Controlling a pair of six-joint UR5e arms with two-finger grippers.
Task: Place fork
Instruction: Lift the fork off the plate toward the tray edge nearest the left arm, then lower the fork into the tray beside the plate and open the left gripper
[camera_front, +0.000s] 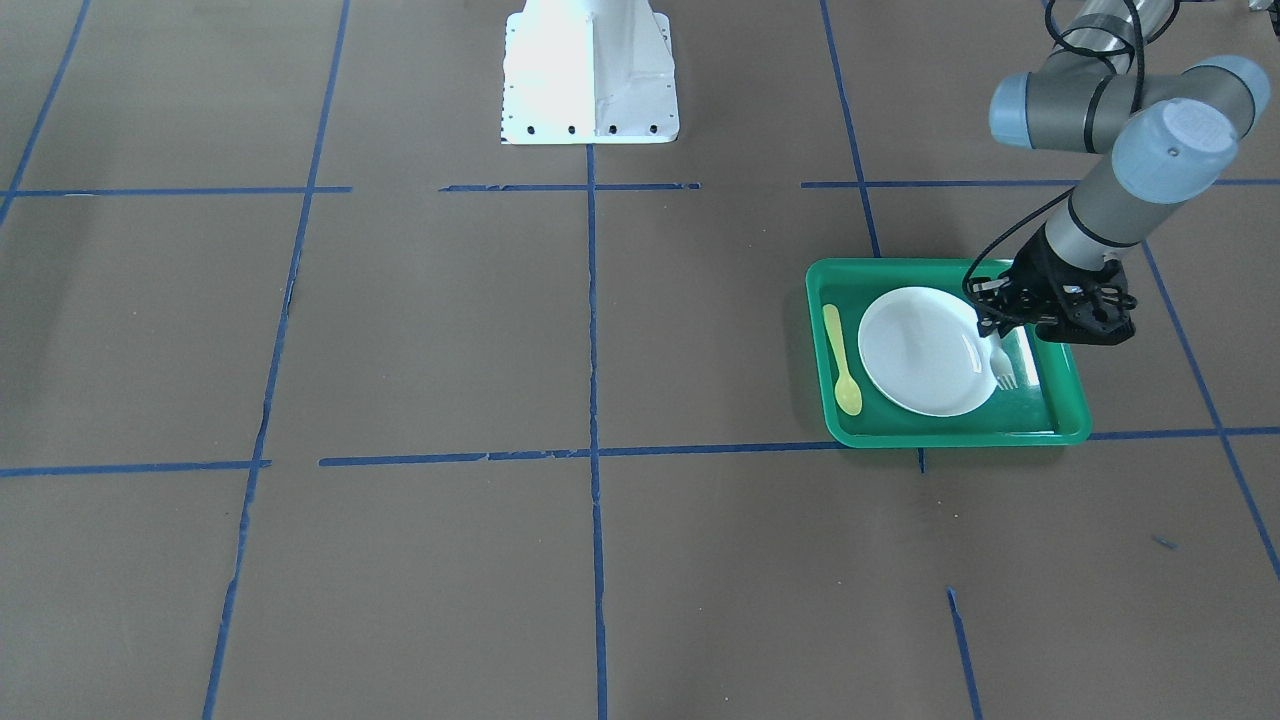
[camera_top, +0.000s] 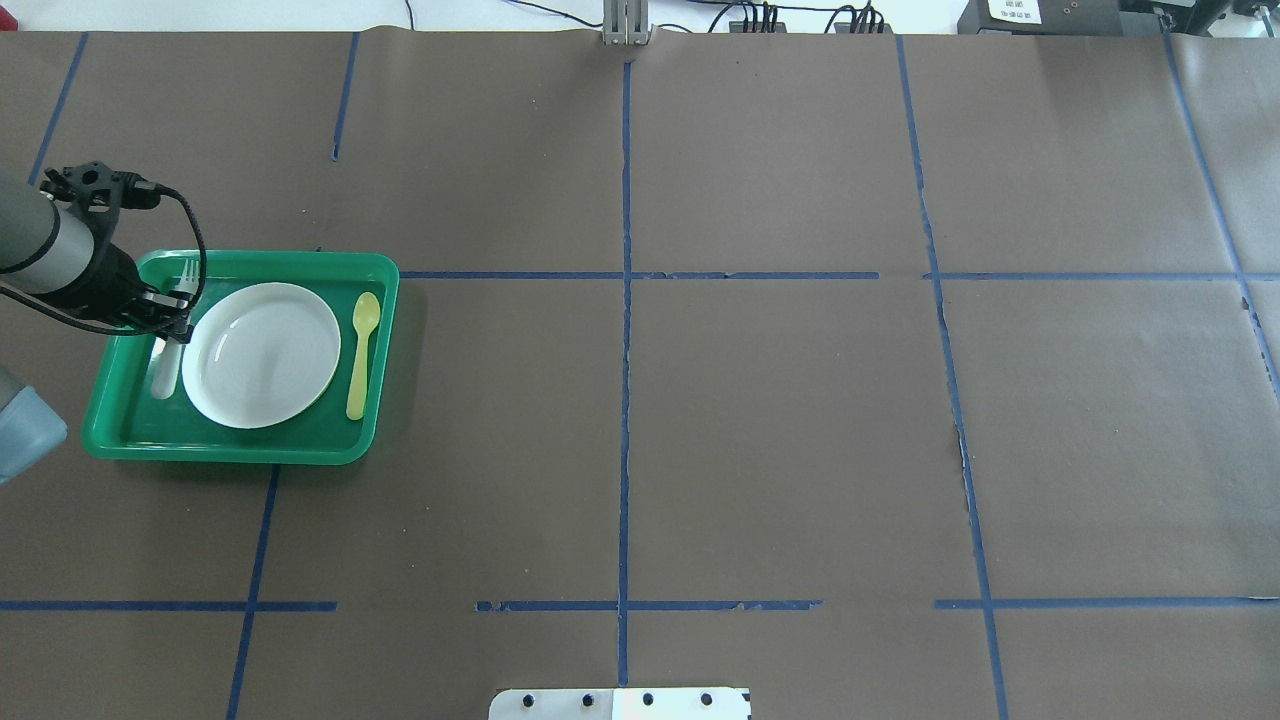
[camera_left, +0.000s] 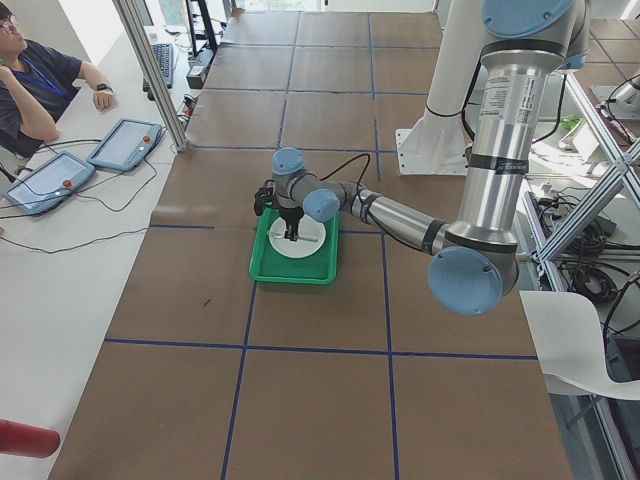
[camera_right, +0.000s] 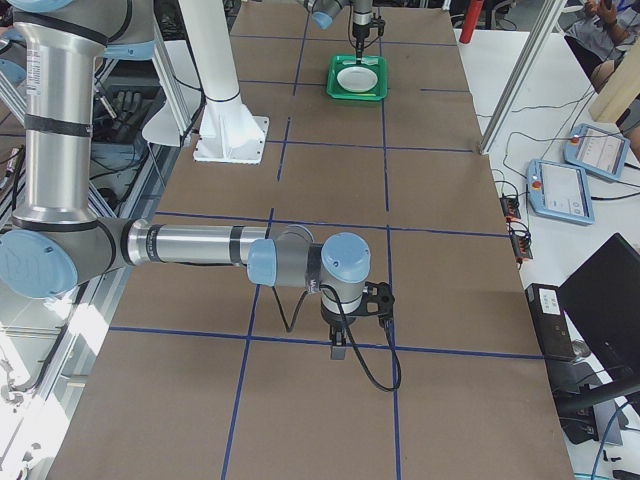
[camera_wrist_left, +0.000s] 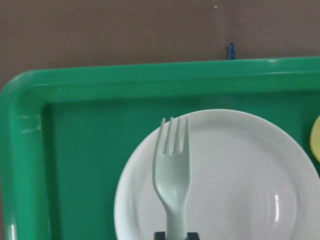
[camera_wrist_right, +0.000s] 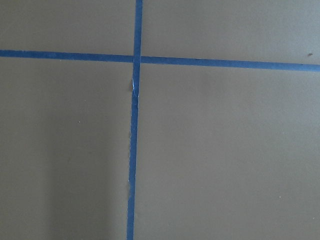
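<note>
My left gripper is shut on the handle of the pale white fork. It holds the fork low over the green tray, at the side of the white plate away from the spoon. In the overhead view the fork's tines point to the tray's far rim. The left wrist view shows the tines over the plate's edge. A yellow spoon lies in the tray on the plate's other side. My right gripper hangs above bare table far from the tray; I cannot tell whether it is open or shut.
The tray stands on brown paper crossed by blue tape lines. The robot's white base is at the table's middle edge. An operator sits beyond the table with two tablets.
</note>
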